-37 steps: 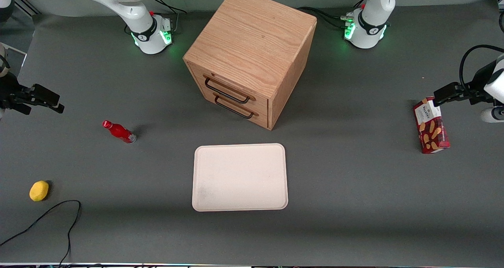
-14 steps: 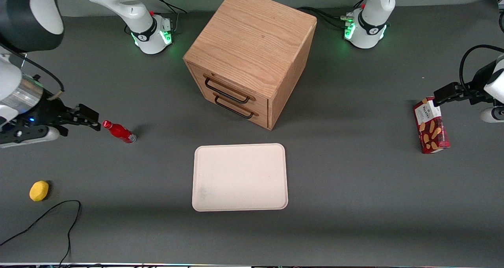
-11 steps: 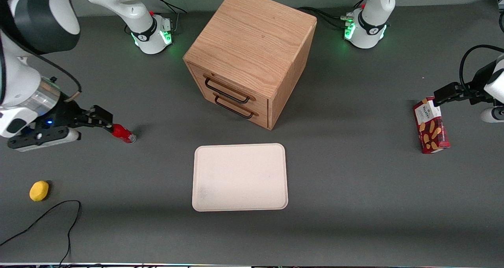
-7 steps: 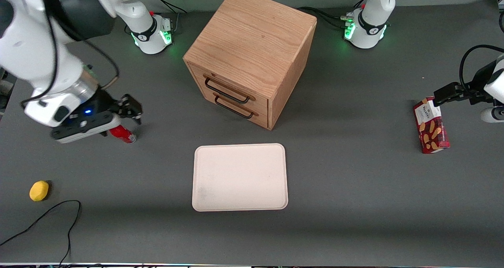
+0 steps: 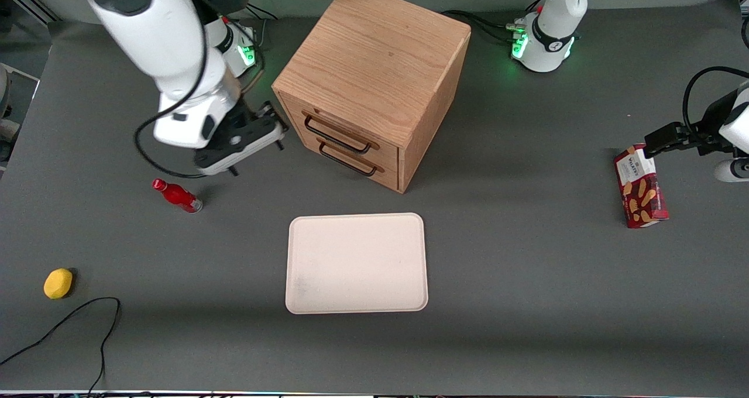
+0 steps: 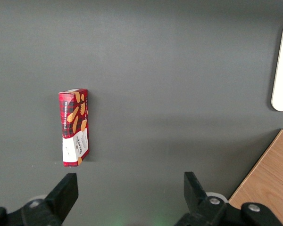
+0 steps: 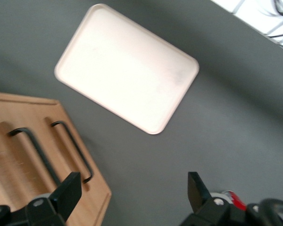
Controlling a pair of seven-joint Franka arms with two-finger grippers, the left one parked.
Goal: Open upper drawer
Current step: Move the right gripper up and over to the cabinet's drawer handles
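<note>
Upper drawer (image 5: 339, 130), light oak, closed, black bar handle (image 5: 335, 135), topmost

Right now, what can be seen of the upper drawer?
The upper drawer is the top one of two in the cabinet, with a wide, shallow light oak front and a thin black bar handle. It looks fully shut, its front level with the lower drawer beneath it. Nothing touches it: the gripper hangs open just beside the cabinet, toward the working arm's end of the table, clear of the handle.
</note>
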